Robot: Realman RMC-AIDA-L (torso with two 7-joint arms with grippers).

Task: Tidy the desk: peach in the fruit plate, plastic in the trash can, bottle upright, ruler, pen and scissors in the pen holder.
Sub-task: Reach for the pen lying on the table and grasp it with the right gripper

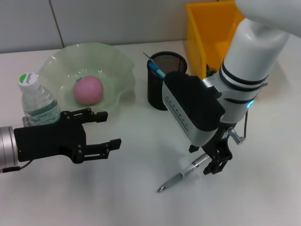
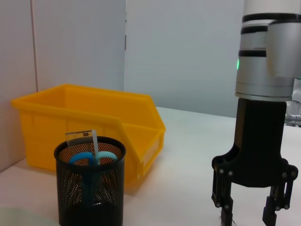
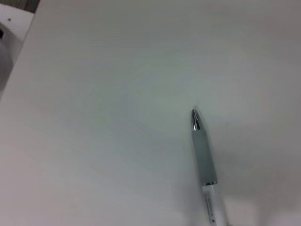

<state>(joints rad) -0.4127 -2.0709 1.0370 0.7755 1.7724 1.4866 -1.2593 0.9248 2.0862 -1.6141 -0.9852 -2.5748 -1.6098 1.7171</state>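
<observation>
head view: high, looking forward and down over the white desk [image 1: 131,197]
left wrist view: low, near desk level, facing sideways across it to the mesh pen holder [image 2: 90,181], yellow bin [image 2: 84,122] and right gripper [image 2: 249,207]
right wrist view: close above the desk, looking down at the pen [image 3: 203,155]
shared: pen holder [image 1: 165,80], bin [image 1: 209,33] and right gripper [image 1: 217,162] in head and left wrist; pen [image 1: 181,176] in head and right wrist

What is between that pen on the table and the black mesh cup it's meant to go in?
Nothing visible. The pen lies on bare table under the right gripper, which is at its back end. The pen holder stands farther back with only open table between.
</observation>
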